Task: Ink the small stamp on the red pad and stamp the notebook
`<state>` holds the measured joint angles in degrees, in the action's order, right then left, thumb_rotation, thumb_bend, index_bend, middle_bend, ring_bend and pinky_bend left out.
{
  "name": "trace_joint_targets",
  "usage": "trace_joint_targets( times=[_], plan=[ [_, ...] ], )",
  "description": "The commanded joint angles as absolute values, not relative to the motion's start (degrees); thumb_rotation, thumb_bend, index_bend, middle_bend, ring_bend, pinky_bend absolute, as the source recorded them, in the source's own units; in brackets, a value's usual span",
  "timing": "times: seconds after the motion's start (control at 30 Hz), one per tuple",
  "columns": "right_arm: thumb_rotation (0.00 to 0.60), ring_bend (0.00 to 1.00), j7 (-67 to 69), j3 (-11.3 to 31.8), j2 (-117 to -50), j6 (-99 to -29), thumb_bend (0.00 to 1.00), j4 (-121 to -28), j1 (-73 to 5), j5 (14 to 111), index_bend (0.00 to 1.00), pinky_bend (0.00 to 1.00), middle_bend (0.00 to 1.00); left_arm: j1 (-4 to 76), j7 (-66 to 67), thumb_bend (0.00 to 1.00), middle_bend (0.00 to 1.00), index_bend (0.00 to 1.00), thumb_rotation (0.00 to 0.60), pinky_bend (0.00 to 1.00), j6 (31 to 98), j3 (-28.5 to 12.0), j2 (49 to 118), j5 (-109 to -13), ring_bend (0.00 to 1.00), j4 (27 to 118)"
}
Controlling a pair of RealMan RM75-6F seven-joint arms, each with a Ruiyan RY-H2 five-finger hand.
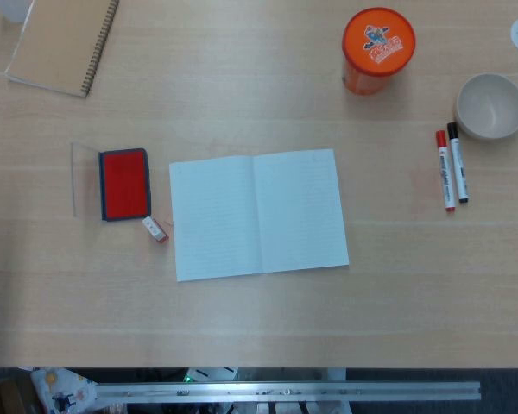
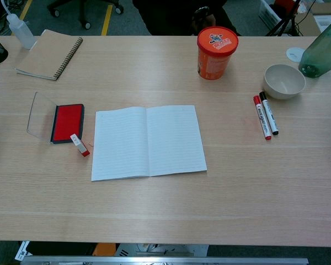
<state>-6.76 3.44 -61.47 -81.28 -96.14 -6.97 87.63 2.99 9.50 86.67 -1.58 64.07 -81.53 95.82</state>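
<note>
The table (image 2: 237, 182) is pale wood-grain, smooth and matt. On it the notebook (image 2: 148, 141) shows matt, faintly ruled paper. Left of the notebook, the pad (image 2: 67, 121) has a flat matt red face and a clear plastic lid (image 2: 37, 113).

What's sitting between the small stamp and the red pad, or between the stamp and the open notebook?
Nothing but a thin red mark between the stamp and the notebook. The small stamp lies on bare table at the red pad's near corner, with the open notebook just to its right. The pad's clear lid is swung open on the left side.
</note>
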Motion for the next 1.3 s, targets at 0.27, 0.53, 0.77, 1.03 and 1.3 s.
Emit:
trace_joint_targets(
  times=[0.27,0.53,0.77,1.03,1.3],
  plan=[
    [0.6,0.27,-6.41,5.31,-60.66,-82.98,0.2,-97.05,-7.36,86.7,0.19,0.35,0.32,4.42,6.68,0.24,0.23,0.25,0.6,0.17,85.53,-1.6,62.98,-84.86,0.2,95.24],
    [0.6,0.27,-7.79,7.15,-59.0,-81.97,0.2,-99.04,-8.55,84.19,0.19,0.35,0.32,10.76,1.92,0.24,0.21,0.28,0.6,0.18,79.1,-0.47,61.45,-93.3,0.2,93.03],
    [0.6,0.27,-8.15,7.43,-58.57,-81.06,0.2,-99.8,-9.24,83.34,0.19,0.35,0.32,17.41,0.58,0.24,0.18,0.32,0.6,0.18,71.01,0.32,62.15,-97.27,0.17,90.93],
    [0.6,0.27,-7.61,7.05,-58.43,-81.92,0.2,-99.84,-8.69,83.35,0.19,0.35,0.32,22.31,2.13,0.24,0.1,0.34,0.6,0.18,64.87,1.16,65.37,-98.77,0.07,87.89],
    [0.6,0.27,-7.28,6.54,-58.39,-82.47,0.2,-99.72,-8.16,83.5,0.19,0.35,0.32,25.39,3.31,0.24,0.09,0.36,0.6,0.13,62.38,2.65,69.37,-101.2,0.03,84.53]
  ],
)
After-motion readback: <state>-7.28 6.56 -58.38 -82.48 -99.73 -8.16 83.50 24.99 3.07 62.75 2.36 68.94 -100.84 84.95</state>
